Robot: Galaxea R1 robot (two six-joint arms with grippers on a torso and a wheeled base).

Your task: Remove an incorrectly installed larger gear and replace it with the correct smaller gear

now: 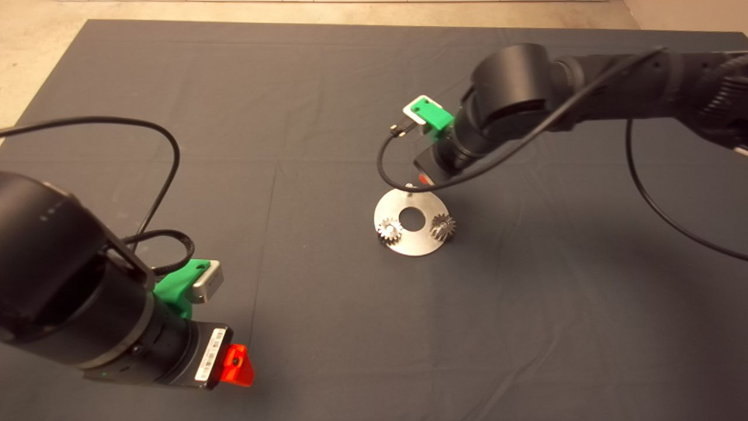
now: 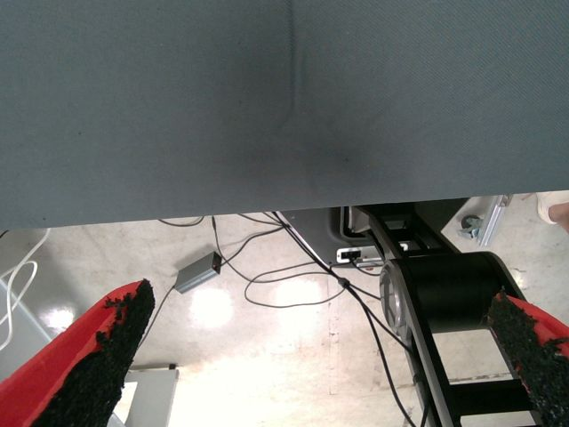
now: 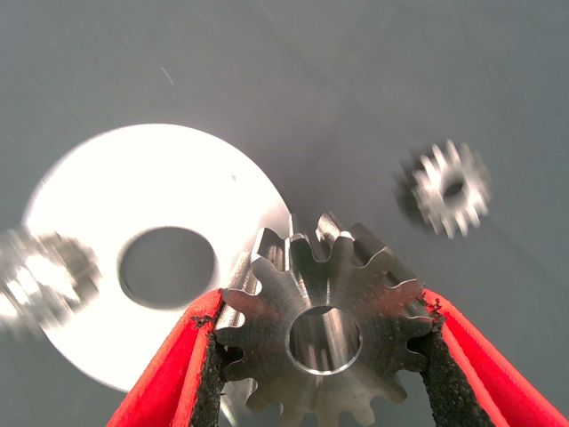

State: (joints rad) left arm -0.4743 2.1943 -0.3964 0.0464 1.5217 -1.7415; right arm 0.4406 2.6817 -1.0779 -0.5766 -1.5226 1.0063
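My right gripper (image 3: 324,307) is shut on the larger gear (image 3: 324,342), a shiny steel gear with flared teeth and a centre hole. It holds the gear above the far edge of a round steel plate (image 1: 416,248) with a centre hole (image 1: 412,218). In the head view this gripper (image 1: 422,178) is mostly hidden under its arm. Two small straight-toothed gears (image 1: 388,230) (image 1: 443,225) stand on the plate's near left and near right. I cannot tell whether either is the smaller gear. My left gripper (image 1: 236,365) is open and empty at the mat's near left.
The plate (image 3: 89,213) and one of the two small gears (image 3: 453,187) (image 3: 40,276) also show in the right wrist view. Black cables loop beside both arms. The left wrist view shows the mat's edge and, beyond it, floor with cables, a grey box (image 2: 197,271) and the robot's base.
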